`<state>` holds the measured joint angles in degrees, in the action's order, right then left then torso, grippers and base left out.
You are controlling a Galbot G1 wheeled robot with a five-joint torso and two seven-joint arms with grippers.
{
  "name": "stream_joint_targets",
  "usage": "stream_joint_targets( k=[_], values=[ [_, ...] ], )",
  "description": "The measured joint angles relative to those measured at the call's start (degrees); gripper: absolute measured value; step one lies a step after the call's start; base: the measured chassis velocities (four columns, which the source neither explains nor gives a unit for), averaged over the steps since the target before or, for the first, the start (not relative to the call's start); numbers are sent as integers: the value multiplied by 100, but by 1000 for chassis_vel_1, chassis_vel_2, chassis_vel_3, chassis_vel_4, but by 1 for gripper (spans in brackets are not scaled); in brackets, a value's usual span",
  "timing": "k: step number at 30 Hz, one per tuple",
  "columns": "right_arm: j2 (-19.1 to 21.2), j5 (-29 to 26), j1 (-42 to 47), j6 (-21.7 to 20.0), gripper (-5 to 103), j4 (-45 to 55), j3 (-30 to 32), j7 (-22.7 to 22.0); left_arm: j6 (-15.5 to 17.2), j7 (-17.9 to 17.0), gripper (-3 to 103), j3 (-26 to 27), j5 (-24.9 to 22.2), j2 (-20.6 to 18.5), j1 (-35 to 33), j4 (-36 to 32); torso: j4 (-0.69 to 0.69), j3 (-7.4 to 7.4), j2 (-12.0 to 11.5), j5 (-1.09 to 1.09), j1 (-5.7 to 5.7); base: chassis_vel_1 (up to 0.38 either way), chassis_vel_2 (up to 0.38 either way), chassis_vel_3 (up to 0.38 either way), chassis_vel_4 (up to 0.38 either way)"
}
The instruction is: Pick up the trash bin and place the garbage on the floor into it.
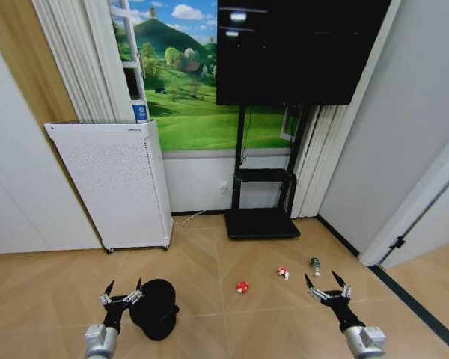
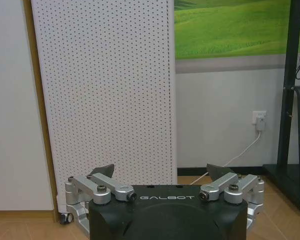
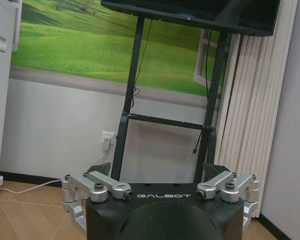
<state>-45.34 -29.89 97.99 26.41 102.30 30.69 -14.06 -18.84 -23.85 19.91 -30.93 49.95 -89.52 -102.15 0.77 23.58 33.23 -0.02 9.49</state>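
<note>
Each arm ends in a rounded silver-grey wrist housing, from which a slim dark stalk leads to the left gripper and the right gripper — both with bare aluminium linkages and black, pointed fingertips. In the wrist views, each gripper sits on a matte black block lettered "GALBOT" in pale capitals. Silver link bars flank that block on either side — each pinned with dark round-headed screws.
</note>
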Motion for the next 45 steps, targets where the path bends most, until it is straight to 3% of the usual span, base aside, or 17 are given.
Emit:
stream_joint_targets(
  k=[18,34,45],
  values=[
    [-91,73,-26,122,100,-28,-67,-98,-113,70,100,149,74,165,-129,13,0,0,-1,2,1,-32,50,28,-56],
    [-133,152,-37,122,100,-108,-96,-108,134,184,100,421,165,250,-341,45,0,0,-1,2,1,0,0,0,0],
    [-140,150,-35,112,100,-102,-96,-118,214,119,100,352,214,263,-300,55,0,-76,-130,2,-51,0,0,0,0]
  ],
)
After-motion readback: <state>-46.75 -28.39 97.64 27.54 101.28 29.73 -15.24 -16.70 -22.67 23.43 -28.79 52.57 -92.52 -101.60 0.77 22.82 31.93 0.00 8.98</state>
